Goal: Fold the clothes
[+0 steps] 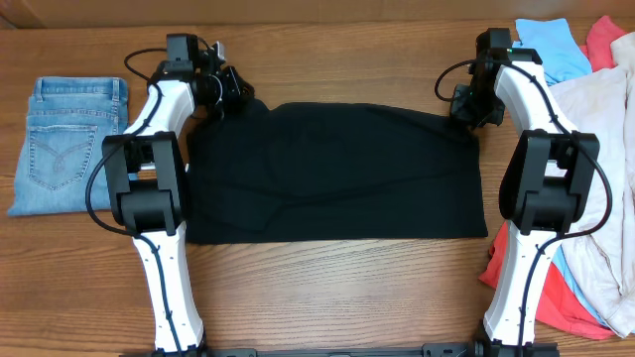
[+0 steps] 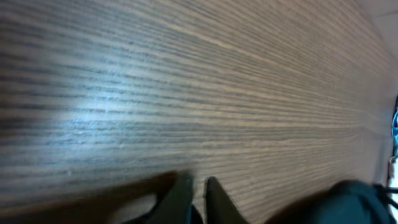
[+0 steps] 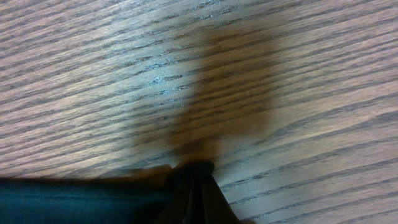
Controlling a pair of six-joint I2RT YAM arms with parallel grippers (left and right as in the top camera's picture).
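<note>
- black tee (image 1: 332,174) lies flat mid-frame in the overhead view, folded into a wide rectangle on the wood table (image 1: 327,293), long edges running left-right
- left gripper (image 1: 228,94) sits at the tee's upper left corner and right gripper (image 1: 464,107) at the upper right corner, both arms reaching up from the bottom of the frame
- right wrist cam: the tips are clenched tight right down at the tabletop, w/ dark cloth of the tee running off to the lower left straight from them, so it's pinching the tee's edge
- left wrist cam: fingers (image 2: 180,196) are nearly together at the bottom edge, just a thin dark slit btwn them. can't tell if any cloth is in there, pic's blurry. a bit of the tee shows in the lower right corner, apart from the tips
- folded jeans (image 1: 67,144) at the far left, back pockets up, well apart from the tee
- right side of the overhead = loose pile: cream garment (image 1: 605,139) on top, light blue piece (image 1: 551,45) and coral piece (image 1: 605,38) poking out at the upper right, more coral at the lower right by the arm's base
- pile is partly under the right arm and near the tee's right edge, can't tell if they touch
</note>
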